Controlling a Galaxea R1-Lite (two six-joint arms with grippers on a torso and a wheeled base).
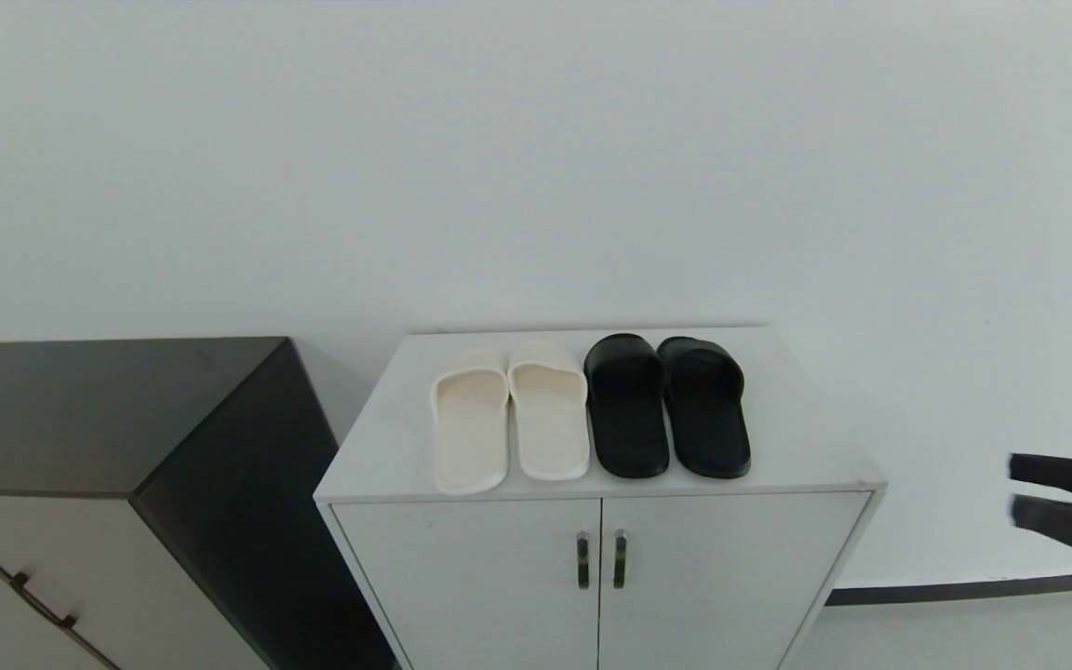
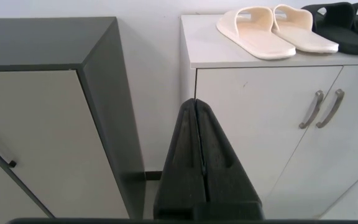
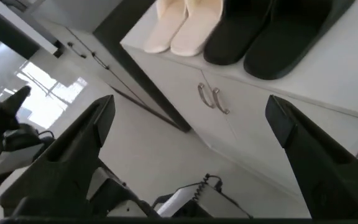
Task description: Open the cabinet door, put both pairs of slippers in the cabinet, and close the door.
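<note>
White cabinet (image 1: 462,586) is sitting against the wall with both doors closed flush, and its two metal handles (image 1: 582,558) are hanging side by side at the middle seam. Both pairs are lying on top of that cabinet, toes pointing at the wall. The cream slippers (image 1: 499,423) are taking up the left-of-centre part of the top. The black slippers (image 1: 657,419) are sitting just to the right of them, and the two pairs are touching or very nearly so. All four heels are lining up near the front edge, right above the doors.

Off to the cabinet's left a dark cabinet (image 1: 108,409) with a pale front is standing, with a narrow gap between the two.

The left gripper (image 2: 196,106) is hovering in front of that gap, slightly higher than the white cabinet's top. Its jaws are pressing together with nothing between them. The right gripper (image 3: 190,104) is hanging out to the right of the cabinet, well apart from it and roughly level with the top of the doors. Its jaws are spreading wide and holding nothing.
</note>
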